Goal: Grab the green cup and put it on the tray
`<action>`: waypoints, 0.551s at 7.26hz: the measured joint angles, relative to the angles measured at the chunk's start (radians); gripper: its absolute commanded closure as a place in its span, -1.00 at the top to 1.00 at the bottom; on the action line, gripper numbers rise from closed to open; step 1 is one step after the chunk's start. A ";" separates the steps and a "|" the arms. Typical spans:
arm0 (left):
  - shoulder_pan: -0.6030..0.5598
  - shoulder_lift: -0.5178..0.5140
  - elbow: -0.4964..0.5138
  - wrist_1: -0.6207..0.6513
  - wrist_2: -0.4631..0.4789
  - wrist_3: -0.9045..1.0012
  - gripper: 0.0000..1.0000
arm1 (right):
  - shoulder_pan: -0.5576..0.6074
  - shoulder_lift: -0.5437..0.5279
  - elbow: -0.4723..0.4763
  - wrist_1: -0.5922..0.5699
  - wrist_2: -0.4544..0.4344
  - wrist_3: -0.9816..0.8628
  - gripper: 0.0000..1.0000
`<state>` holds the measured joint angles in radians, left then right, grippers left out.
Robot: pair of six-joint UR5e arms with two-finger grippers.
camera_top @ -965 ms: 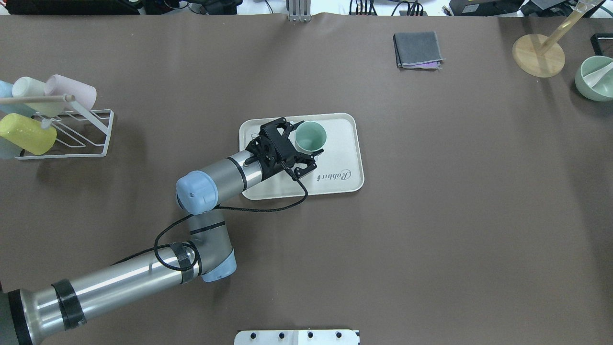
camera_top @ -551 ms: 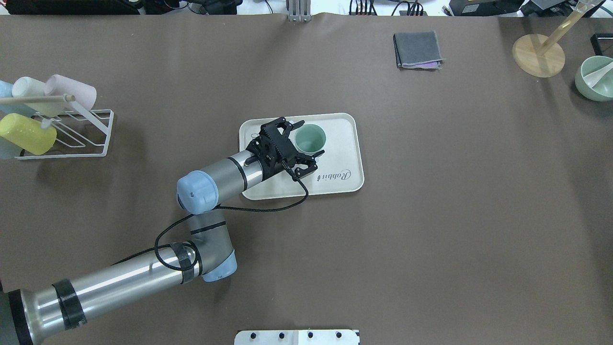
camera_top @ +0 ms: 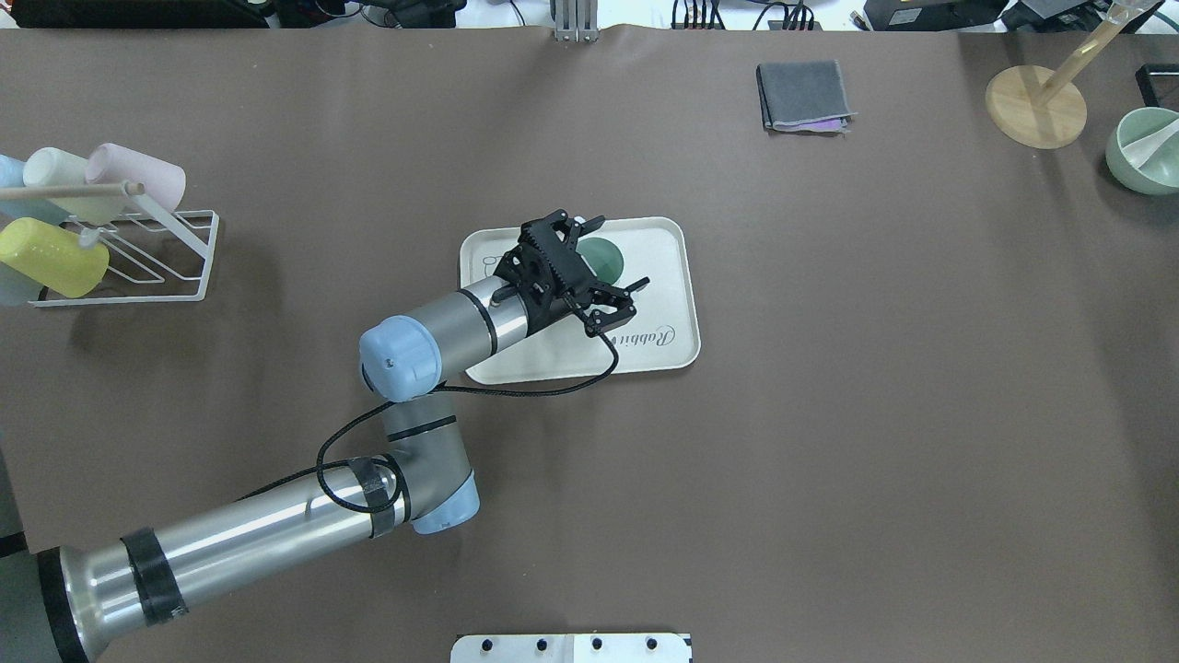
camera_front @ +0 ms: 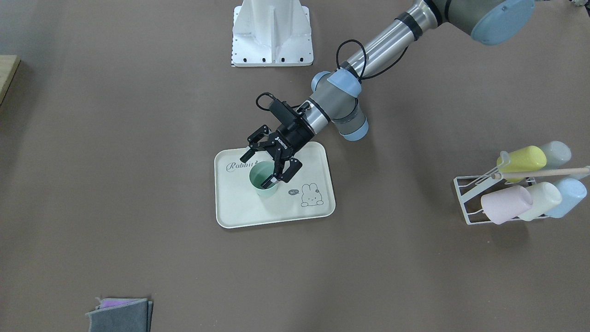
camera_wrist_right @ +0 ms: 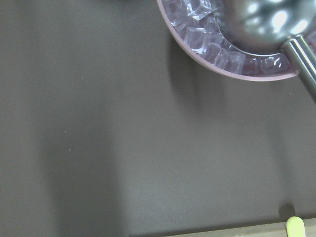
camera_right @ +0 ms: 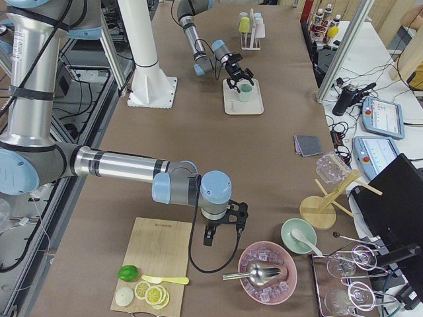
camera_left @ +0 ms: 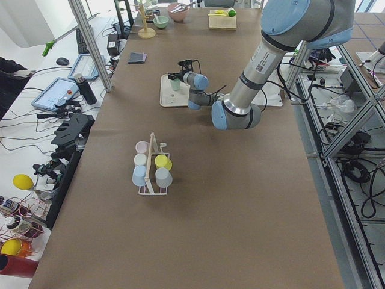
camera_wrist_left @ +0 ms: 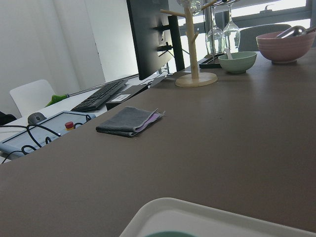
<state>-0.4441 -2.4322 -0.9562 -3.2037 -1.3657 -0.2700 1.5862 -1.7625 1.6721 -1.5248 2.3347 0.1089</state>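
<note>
left gripper (camera_front: 259, 169): hanging over the tray (camera_front: 239, 210), angled down at it from the robot's side

fingers (camera_front: 282, 170): spread wide, nothing clamped as far as I can see. On my overhead feed the cup sits in the gap between them. On the front feed one tip overlaps the rim, and honestly I can't tell if it's touching or just above it

green cup (camera_front: 262, 180): upright, mouth up, standing on the tray between the "Rabbit" script and the little bunny drawing

tray: flat on the worktop (camera_front: 138, 184), roughly mid-table

right gripper (camera_right: 223, 228): way down the other end, over bare worktop just beside the pink bowl (camera_wrist_right: 222, 69) of ice. Only the side cam catches it, its fingers spread wide

cup rack (camera_front: 479, 203): well apart from the tray, pastel cups lying on it
</note>
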 measured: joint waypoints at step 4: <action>-0.089 -0.151 -0.092 0.325 -0.001 -0.084 0.98 | 0.000 0.001 0.001 0.000 0.000 0.000 1.00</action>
<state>-0.5327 -2.5835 -1.0480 -2.8783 -1.3664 -0.3540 1.5861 -1.7611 1.6729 -1.5248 2.3347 0.1089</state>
